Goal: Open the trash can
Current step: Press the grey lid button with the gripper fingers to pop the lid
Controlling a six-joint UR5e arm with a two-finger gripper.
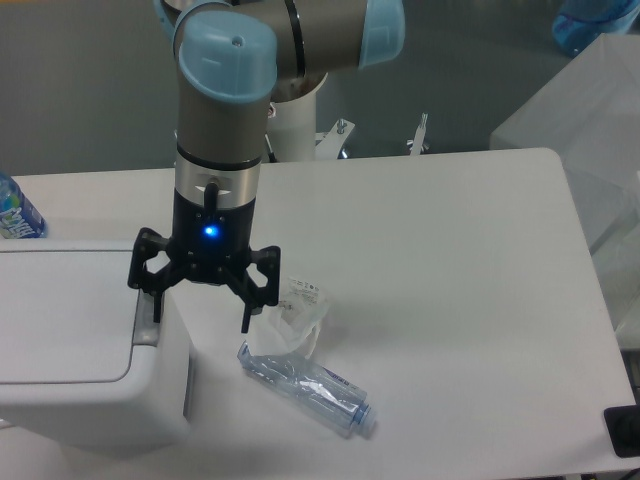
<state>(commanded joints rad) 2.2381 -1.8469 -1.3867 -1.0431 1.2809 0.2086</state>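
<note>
White table (pixel 450 260) against a grey backdrop, arm base at the far edge. I see the gripper (pixel 201 312) pointing down at a slant, blue light on its body lit, fingers (pixel 246 318) spread wide apart with nothing between them. The trash can (pixel 70 350) sits at the table's near left corner, lid flat and closed. Its grey button (pixel 146 318) on the rim is right at the finger on that side; can't tell if they touch. Just past the other finger lies a crushed clear bottle (pixel 305 378), label end farthest from the fingertip. Another bottle (pixel 14 210) stands beyond the can at the frame edge.
</note>
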